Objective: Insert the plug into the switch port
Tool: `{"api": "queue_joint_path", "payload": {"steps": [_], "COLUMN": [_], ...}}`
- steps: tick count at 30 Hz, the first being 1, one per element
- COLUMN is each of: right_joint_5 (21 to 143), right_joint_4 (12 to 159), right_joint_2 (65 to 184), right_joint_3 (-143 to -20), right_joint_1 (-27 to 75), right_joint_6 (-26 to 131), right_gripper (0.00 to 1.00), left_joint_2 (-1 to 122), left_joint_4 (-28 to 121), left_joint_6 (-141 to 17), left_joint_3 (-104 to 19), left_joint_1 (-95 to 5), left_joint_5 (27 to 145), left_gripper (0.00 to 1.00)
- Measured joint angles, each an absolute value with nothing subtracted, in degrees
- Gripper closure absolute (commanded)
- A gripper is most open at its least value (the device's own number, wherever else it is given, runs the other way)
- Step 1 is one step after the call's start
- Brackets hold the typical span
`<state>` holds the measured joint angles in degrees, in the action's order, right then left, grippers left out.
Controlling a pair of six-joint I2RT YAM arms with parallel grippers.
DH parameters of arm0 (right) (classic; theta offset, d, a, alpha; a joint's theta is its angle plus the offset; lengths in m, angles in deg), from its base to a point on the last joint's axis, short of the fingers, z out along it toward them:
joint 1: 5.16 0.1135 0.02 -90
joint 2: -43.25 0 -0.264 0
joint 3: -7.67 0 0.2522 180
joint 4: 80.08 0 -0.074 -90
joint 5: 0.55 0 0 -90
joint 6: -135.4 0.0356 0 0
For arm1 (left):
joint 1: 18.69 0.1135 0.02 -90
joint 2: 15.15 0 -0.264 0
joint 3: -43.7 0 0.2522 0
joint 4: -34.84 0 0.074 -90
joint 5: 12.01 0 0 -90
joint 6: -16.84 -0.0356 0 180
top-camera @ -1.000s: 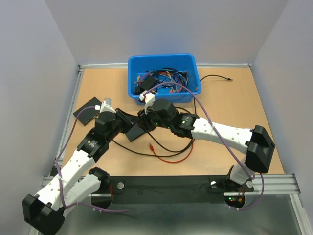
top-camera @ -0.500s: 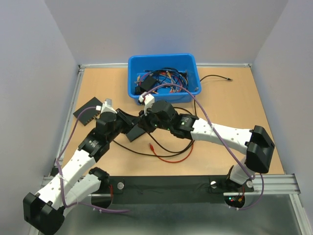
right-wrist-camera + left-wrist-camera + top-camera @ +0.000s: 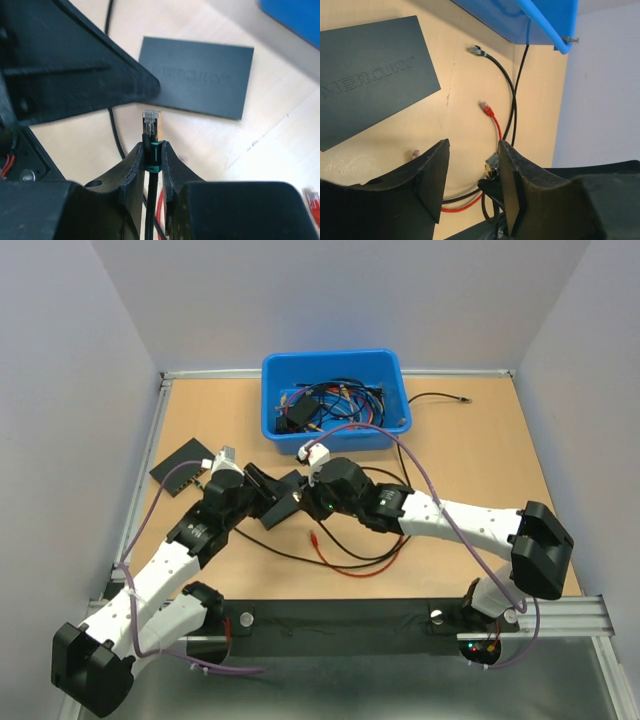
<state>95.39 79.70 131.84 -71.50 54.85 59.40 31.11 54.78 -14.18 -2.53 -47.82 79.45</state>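
The plug (image 3: 310,537), a small connector with a red boot on a thin red cable, lies loose on the table. It also shows in the left wrist view (image 3: 484,106) and at the right wrist view's edge (image 3: 313,200). The switch (image 3: 180,466) is a flat black box marked MERCURY (image 3: 370,107) (image 3: 200,77) at the left. My right gripper (image 3: 152,150) (image 3: 296,496) is shut on a black cable's plug (image 3: 151,122) with a teal band, held upright above the table. My left gripper (image 3: 472,170) (image 3: 262,490) is open, its fingertips just short of that black plug (image 3: 493,165).
A blue bin (image 3: 335,361) full of cables stands at the back centre (image 3: 540,20). A second black cable's plug (image 3: 475,50) lies near the bin. Another black cable (image 3: 440,397) lies at the back right. Red and black cables loop on the table near the front (image 3: 350,560).
The right gripper has shifted a little toward the front and right, staying close to the left one. The right gripper now holds the black plug. The cable loops on the table have shifted slightly.
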Motion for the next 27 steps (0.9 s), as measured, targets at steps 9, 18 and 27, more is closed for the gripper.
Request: {"api": "queue_joint_path", "payload": {"steps": [9,18,27], "right_joint_5": [97.4,99.1,99.6], "right_joint_4": [80.0,80.4,82.4], "right_joint_2": [128.6,129.6,136.7], "right_joint_3": [-64.9,-60.2,-59.9], "right_joint_1": [54.8,54.8,54.8], "right_joint_6": [60.8,61.1,61.3], "right_gripper": [1.00,1.00,1.00], "left_joint_2": [31.7,36.8,46.2], "left_joint_4": [55.7,52.2,43.8], "left_joint_6": [-17.6,-23.3,-27.6], "left_joint_3": [-2.4,-2.4,-2.4], "left_joint_1": [-44.6,-38.0,-33.6], "left_joint_5": [79.2,79.4,82.0], "left_gripper": [0.44,0.47,0.49]}}
